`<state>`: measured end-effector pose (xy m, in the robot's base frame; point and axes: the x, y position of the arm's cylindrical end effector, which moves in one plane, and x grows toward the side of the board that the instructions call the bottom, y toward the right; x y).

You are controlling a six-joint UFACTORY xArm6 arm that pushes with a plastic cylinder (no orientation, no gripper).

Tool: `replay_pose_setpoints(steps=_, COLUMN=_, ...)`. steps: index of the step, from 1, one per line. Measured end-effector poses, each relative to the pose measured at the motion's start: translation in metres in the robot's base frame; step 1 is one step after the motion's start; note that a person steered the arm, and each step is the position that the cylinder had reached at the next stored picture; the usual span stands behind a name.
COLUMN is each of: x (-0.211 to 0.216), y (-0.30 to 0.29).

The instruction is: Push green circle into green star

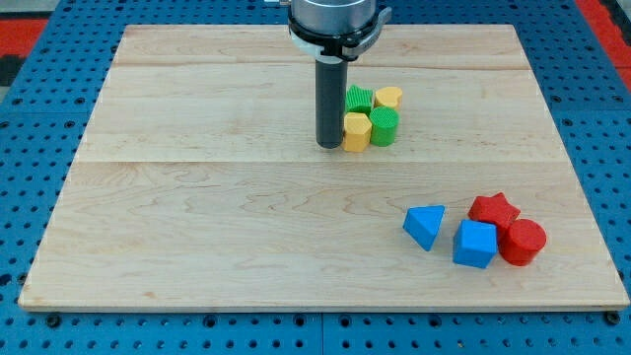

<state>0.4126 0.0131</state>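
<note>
The green circle (385,127) stands on the wooden board (197,197) just right of a yellow hexagon block (356,131). The green star (359,98) sits directly above them in the view, touching or nearly touching the green circle. A yellow heart-like block (388,98) is right of the star. My tip (329,146) is down on the board right against the left side of the yellow hexagon, left of the green circle and below-left of the green star.
At the view's lower right lies a second cluster: a blue triangle (425,226), a blue cube (474,244), a red star (493,210) and a red circle (522,242). The arm's grey mount (332,22) hangs over the board's top edge.
</note>
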Motion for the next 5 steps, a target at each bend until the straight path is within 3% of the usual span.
replay_pose_setpoints(steps=2, x=0.000, y=-0.006)
replay_pose_setpoints(steps=3, x=0.027, y=-0.008)
replay_pose_setpoints(steps=4, x=0.061, y=0.003)
replay_pose_setpoints(steps=5, x=0.060, y=0.044)
